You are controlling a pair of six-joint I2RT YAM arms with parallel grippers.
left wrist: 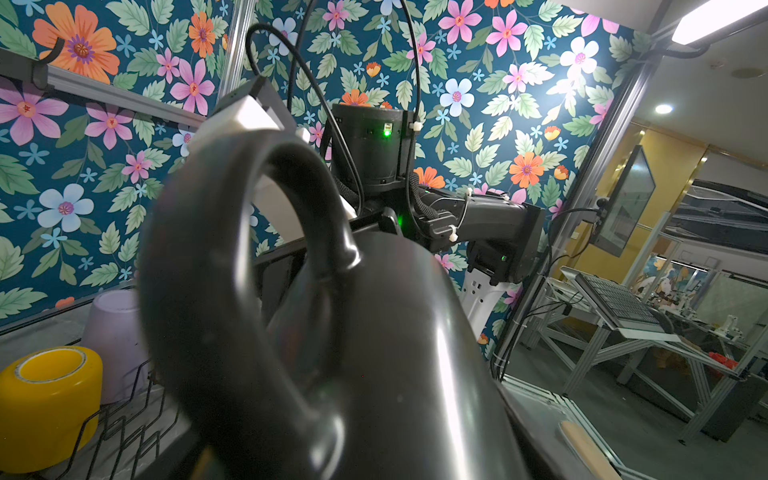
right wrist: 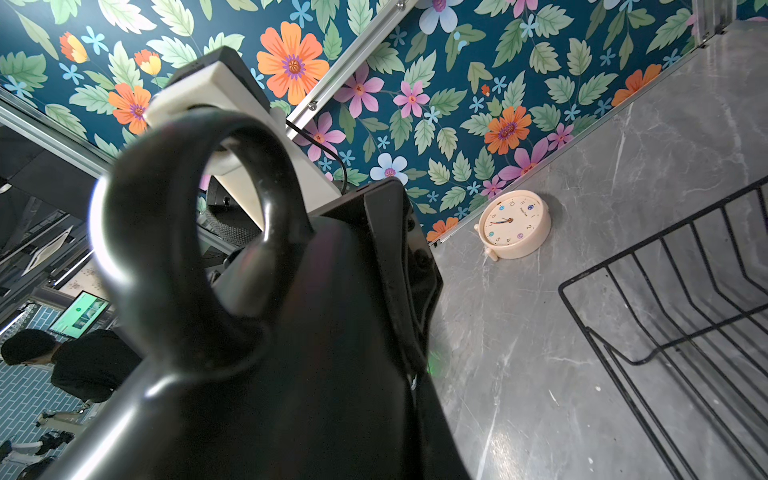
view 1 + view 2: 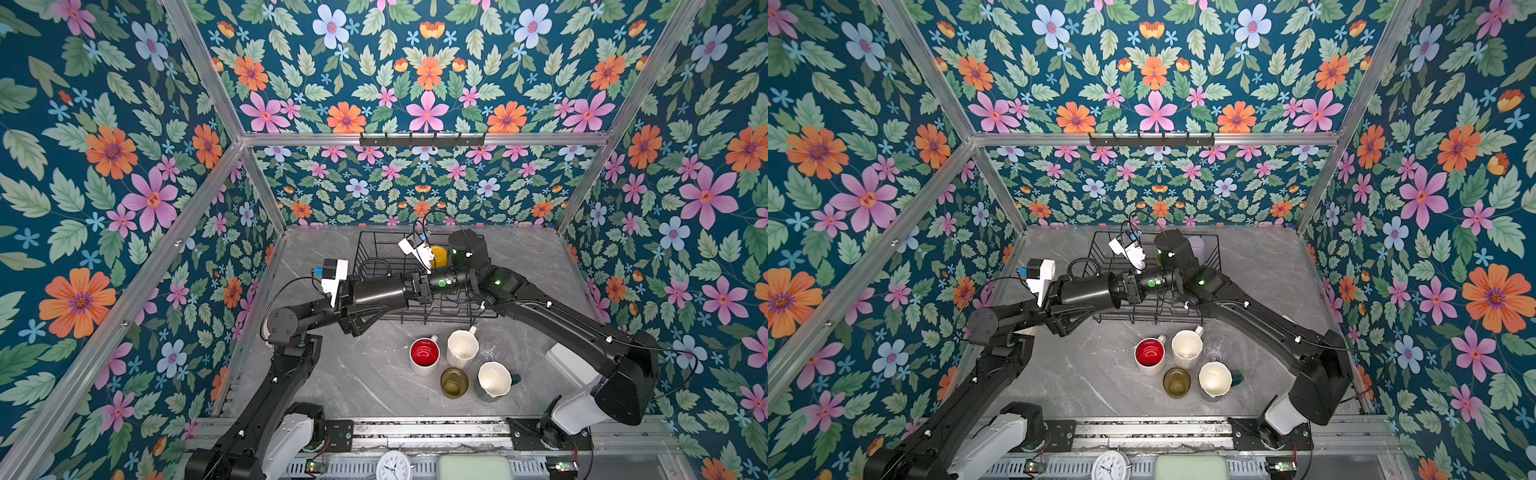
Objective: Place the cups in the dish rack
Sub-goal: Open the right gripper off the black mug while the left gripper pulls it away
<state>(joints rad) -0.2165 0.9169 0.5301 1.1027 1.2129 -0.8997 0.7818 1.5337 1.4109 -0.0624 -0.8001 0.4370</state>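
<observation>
black mug (image 3: 380, 296) was held sideways above the dish rack (image 3: 376, 239), near the tabletop's far edge | left gripper (image 3: 358, 300) clamped around its body, right gripper (image 3: 419, 287) pinched shut on its rim | judged stiff, glossy-slippery, breakable; body grip looked safest

Both wrist views show the black mug (image 1: 395, 353) blurred and cropped.

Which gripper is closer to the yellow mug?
Right. The right gripper, gripping the black mug by its rim, hangs just in front of the yellow mug; the left gripper holds the black mug's base, farther left.
</observation>
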